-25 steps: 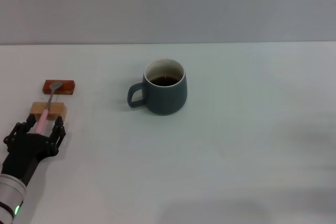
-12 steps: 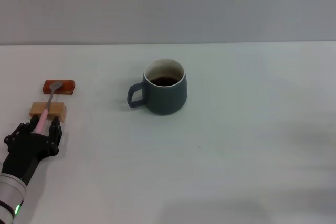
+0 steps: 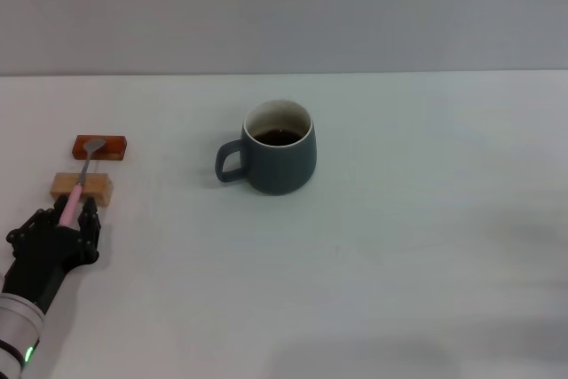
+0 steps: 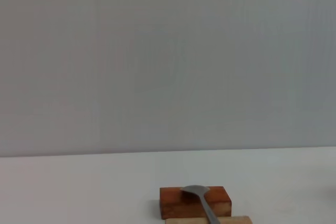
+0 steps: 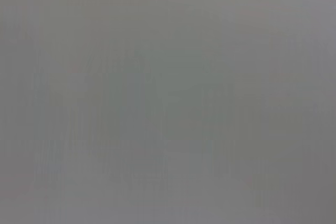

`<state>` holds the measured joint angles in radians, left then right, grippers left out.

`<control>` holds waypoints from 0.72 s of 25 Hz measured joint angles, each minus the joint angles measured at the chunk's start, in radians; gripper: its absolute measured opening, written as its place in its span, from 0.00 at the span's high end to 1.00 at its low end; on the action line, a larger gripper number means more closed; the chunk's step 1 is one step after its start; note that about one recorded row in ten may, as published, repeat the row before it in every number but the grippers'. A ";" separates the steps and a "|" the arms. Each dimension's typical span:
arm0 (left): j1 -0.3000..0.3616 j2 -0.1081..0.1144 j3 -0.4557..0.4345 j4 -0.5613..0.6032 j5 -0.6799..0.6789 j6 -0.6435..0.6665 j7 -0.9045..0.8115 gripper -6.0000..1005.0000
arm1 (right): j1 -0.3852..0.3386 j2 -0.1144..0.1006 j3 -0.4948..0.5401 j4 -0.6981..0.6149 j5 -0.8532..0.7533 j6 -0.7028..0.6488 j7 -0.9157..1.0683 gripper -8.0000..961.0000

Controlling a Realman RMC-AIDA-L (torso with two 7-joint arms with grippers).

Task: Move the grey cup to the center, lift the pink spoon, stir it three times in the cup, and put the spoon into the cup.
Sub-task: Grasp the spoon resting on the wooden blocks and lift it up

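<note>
The grey cup (image 3: 280, 161) stands upright near the table's middle, its handle pointing to the left, with dark liquid inside. At the far left the pink spoon (image 3: 83, 170) lies across two small blocks. Its metal bowl (image 4: 197, 190) rests on the farther block. My left gripper (image 3: 76, 212) is at the near end of the spoon, its black fingers closing around the pink handle. My right gripper is out of view; the right wrist view shows only plain grey.
The spoon's bowl lies on a red-brown block (image 3: 99, 146); a tan block (image 3: 82, 187) supports its handle just beyond my left fingertips. White table stretches between the blocks and the cup and on to the right.
The left gripper's fingers, spread on either side of the pink handle a second ago, have drawn closer together but are not yet shut on it. The cup and blocks have not moved.
</note>
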<state>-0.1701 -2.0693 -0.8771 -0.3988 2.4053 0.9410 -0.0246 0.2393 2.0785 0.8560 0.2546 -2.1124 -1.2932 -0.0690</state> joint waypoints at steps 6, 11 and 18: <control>-0.001 0.000 0.004 0.000 0.000 -0.004 0.000 0.66 | 0.000 0.000 0.000 0.000 0.000 0.000 0.000 0.99; -0.002 0.000 0.002 0.000 0.000 -0.007 0.000 0.66 | 0.000 0.000 0.000 0.000 0.000 -0.001 0.000 0.99; -0.005 0.000 -0.001 0.001 0.000 -0.016 0.000 0.66 | 0.000 0.000 0.000 0.000 0.000 -0.001 0.000 0.99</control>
<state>-0.1751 -2.0692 -0.8784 -0.3977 2.4053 0.9249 -0.0246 0.2390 2.0785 0.8560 0.2546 -2.1121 -1.2947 -0.0690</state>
